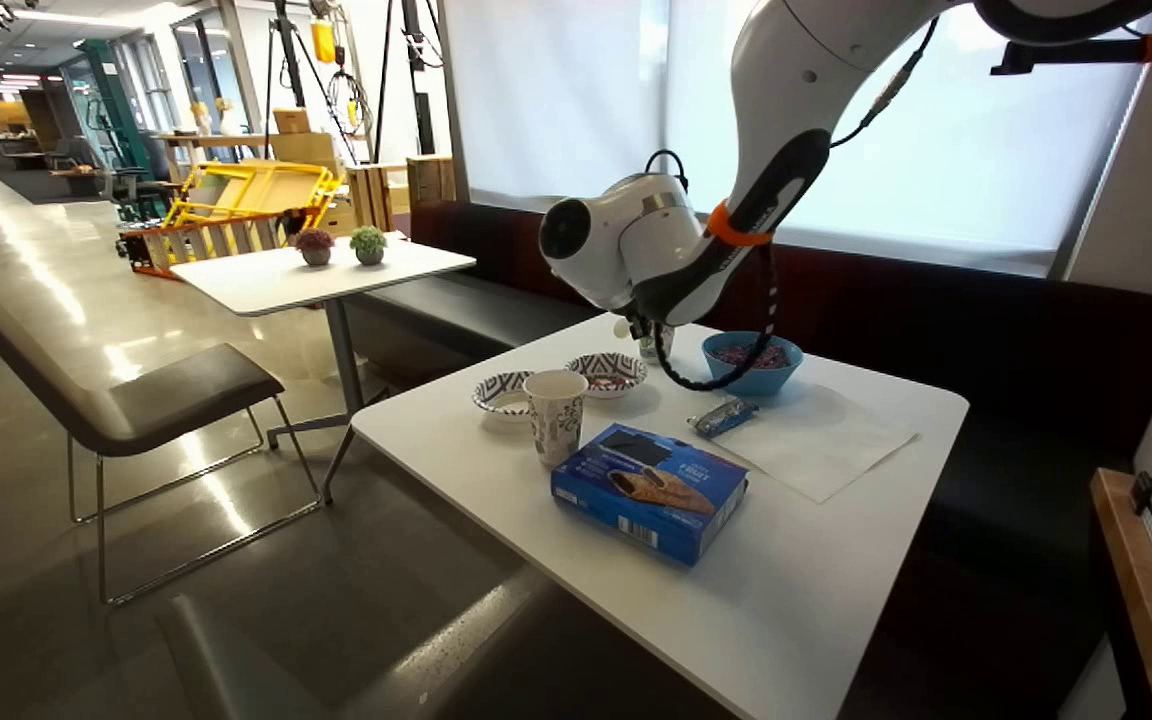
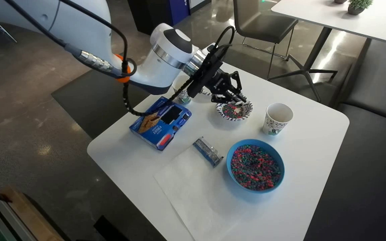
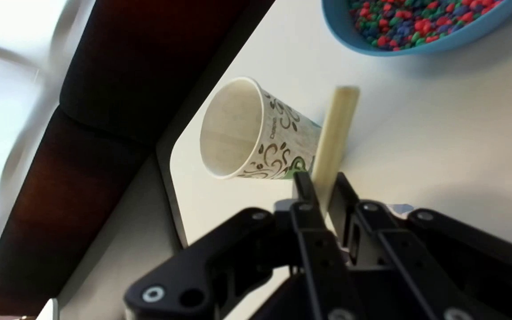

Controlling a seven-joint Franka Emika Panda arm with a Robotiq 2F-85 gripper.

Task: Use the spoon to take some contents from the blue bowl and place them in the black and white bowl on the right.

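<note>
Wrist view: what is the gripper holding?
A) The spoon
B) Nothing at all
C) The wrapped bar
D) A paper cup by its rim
A: the gripper is closed on the pale handle of the spoon, which sticks up past its fingertips in the wrist view.

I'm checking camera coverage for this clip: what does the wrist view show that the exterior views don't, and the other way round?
Only the wrist view clearly shows the pale spoon gripped in the hand; from outside, that grip is too small to make out surely.

Only the exterior views show the white arm, the blue box, the wrapped bar and the cup near that box. A black and white bowl is clear there; in the wrist view I cannot tell.

Shared: the blue bowl, its coloured bits, the cup nearest that bowl and the white table.
</note>
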